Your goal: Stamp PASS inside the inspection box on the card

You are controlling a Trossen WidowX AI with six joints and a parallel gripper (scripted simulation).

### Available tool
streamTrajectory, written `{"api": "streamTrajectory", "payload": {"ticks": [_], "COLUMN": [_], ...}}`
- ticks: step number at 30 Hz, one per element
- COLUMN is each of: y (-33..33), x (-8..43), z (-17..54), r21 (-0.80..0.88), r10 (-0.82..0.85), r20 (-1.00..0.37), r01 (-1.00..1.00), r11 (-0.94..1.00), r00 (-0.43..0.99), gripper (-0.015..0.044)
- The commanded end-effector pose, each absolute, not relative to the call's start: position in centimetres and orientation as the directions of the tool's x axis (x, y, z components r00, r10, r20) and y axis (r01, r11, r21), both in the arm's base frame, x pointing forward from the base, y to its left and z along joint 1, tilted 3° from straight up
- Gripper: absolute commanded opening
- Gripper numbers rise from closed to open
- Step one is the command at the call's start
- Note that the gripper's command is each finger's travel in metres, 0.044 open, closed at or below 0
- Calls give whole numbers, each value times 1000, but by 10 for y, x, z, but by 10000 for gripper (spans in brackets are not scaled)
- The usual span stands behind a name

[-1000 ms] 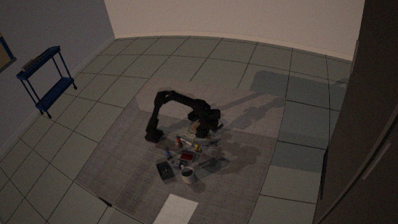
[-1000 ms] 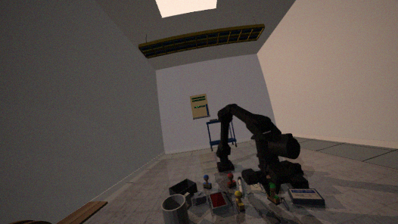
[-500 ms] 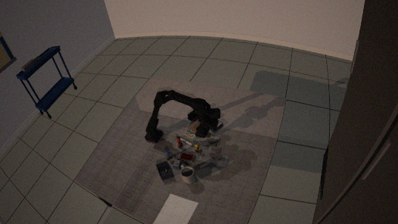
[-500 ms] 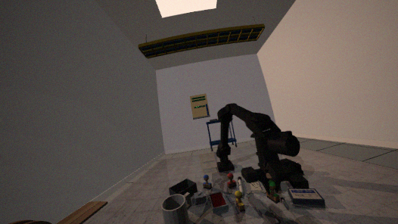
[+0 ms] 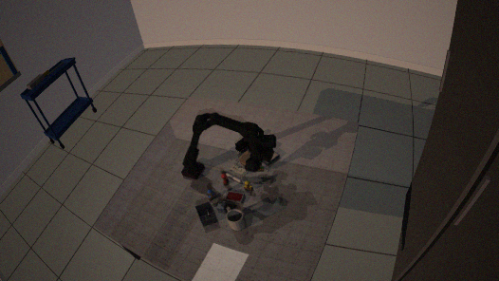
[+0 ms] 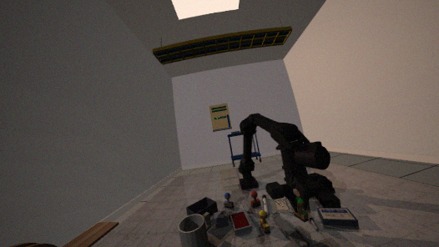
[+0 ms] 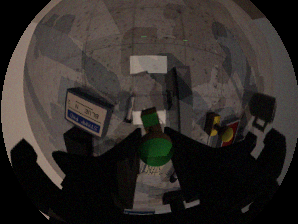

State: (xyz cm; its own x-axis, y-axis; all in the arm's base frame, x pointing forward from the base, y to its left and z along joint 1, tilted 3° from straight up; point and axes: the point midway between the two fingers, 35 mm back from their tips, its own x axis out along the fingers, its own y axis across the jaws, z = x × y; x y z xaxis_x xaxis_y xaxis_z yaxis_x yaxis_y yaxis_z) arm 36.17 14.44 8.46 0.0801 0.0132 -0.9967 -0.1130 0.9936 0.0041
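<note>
My gripper point(image 7: 152, 131) point(image 6: 299, 196) is shut on the green-knobbed stamp point(image 7: 156, 151) point(image 6: 300, 203), low over the bench; whether its base touches is hard to tell. The stamp's base shows a green patch in the wrist view. The pale card point(image 6: 281, 204) with dark marks lies left of the stamp in the exterior view; its box cannot be made out. The open red pad point(image 6: 240, 221) point(image 5: 234, 196) point(image 7: 230, 134) lies farther left. Stamps with yellow point(image 6: 262, 214) point(image 5: 248, 184), red point(image 6: 254, 194) point(image 5: 224, 177) and blue point(image 6: 227, 196) point(image 5: 210, 193) knobs stand around it. No PASS lettering is readable.
A case labelled as a blue stamp pad point(image 6: 338, 218) point(image 7: 86, 112) sits right of the held stamp in the exterior view. A grey mug point(image 6: 193, 231) point(image 5: 235, 219) and dark tray point(image 6: 201, 206) point(image 5: 207, 215) stand left of the red pad. A pale rod point(image 6: 264, 204) lies near the card.
</note>
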Motion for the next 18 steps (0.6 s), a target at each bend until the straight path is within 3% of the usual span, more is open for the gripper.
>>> {"api": "streamTrajectory", "payload": {"ticks": [1,18], "y": [145,145], "x": [361,361], "z": [87,96], "r21": [10,12], "r10": [19,21], "r20": [-997,-997], "r01": [-114,-114], "r11": [993,993], "r00": [79,78], "gripper": [0,0]}}
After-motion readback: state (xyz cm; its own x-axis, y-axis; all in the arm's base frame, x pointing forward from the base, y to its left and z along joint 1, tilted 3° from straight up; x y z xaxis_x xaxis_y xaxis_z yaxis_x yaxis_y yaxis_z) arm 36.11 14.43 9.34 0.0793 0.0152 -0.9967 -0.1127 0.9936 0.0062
